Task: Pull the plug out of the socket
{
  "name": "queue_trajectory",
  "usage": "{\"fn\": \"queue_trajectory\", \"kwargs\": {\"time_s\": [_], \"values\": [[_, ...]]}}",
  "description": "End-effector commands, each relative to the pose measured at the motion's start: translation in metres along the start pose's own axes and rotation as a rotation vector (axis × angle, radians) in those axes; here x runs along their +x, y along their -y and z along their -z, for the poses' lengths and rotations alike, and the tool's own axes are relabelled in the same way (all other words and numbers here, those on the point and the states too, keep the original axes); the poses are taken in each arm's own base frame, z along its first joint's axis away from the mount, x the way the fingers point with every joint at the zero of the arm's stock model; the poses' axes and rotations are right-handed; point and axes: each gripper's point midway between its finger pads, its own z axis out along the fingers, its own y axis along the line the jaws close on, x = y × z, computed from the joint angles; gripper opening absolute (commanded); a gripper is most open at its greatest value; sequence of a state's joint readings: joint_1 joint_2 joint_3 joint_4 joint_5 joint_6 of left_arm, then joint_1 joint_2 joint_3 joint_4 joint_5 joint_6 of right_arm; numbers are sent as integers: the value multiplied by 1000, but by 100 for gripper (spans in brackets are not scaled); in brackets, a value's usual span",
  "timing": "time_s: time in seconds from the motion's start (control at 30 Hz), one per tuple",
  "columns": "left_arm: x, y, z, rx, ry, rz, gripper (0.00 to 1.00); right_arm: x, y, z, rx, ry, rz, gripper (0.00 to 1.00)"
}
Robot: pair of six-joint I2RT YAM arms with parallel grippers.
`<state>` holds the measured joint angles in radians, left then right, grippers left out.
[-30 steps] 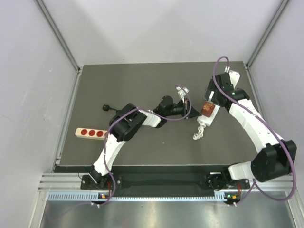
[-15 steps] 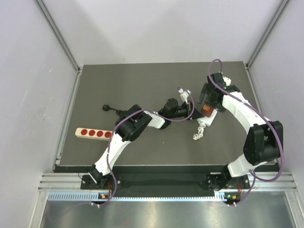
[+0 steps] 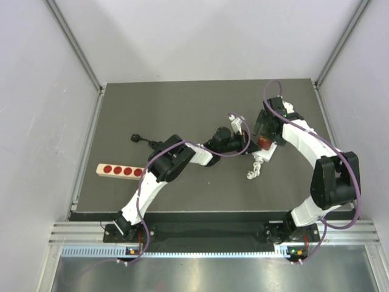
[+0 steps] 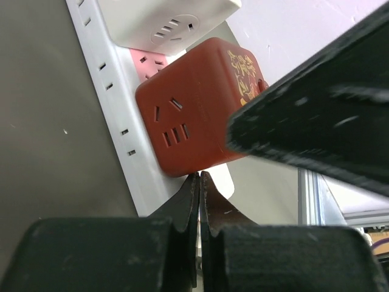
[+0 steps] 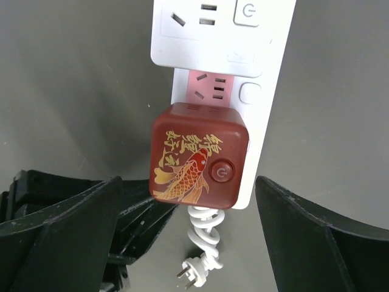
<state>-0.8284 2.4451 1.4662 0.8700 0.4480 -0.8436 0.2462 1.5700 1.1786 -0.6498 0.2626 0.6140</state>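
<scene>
Two arms meet over one spot on the bench [image 3: 182,103], as seen from above. The left fingers [image 3: 249,146] reach in from the side and the right fingers [image 3: 266,128] hang over the top. The red-brown plug [image 3: 263,143] sits between them, seated in the white socket [image 3: 268,156], whose short cord [image 3: 254,170] curls just to the near side of the left fingers. I'd say the step in hand is lining up the grasp, since nothing has hold of the plug yet. From the left wrist, the left fingers [image 4: 193,201] are pressed together with nothing between them, their tips right at the foot of the plug [image 4: 194,121]. Whether they bear down on the socket [image 4: 115,115] I cannot tell, though it looks like a bracing pose. From the right wrist, the right fingers are spread wide, one on each side of the plug [image 5: 199,155] and clear of it. The plug is a rounded cube with a gold fish and a round button on top, sitting just past a pink outlet face [image 5: 203,85] and a white block [image 5: 213,30] on the same strip. Next, I judge, the right fingers must come down, close on two opposite sides of the cube, and pull straight away from the socket [image 5: 262,121] while the left holds it down.
</scene>
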Motion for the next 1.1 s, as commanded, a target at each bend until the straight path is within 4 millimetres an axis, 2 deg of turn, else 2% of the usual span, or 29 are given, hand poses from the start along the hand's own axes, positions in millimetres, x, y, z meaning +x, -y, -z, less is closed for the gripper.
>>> {"fn": "queue_trajectory", "kwargs": {"time_s": [0.0,0.2,0.53,0.73,0.83,0.93,0.97,1.0,1.07], "values": [[4,-10,3,-81,-16,-15,0,0,-4,-10,-3,16,-1,89],[6,-16,9,-118,-18,-37,0,1,-1,-18,8,47,-11,84],[13,-17,5,-121,-35,-54,0,-1,1,-28,39,59,-27,72],[20,-17,0,-114,-57,-68,0,-3,0,-32,59,64,-7,59],[23,-18,-2,-106,-67,-67,0,-4,-1,-34,61,64,2,45],[26,-21,-3,-108,-75,-70,0,-4,-2,-35,63,58,4,20],[26,-20,-4,-106,-75,-72,0,-3,-2,-35,66,56,6,7],[28,-22,-4,-104,-80,-70,0,-3,-2,-36,68,52,8,0],[28,-22,-6,-98,-85,-73,0,-5,-5,-32,74,60,25,0]]}}
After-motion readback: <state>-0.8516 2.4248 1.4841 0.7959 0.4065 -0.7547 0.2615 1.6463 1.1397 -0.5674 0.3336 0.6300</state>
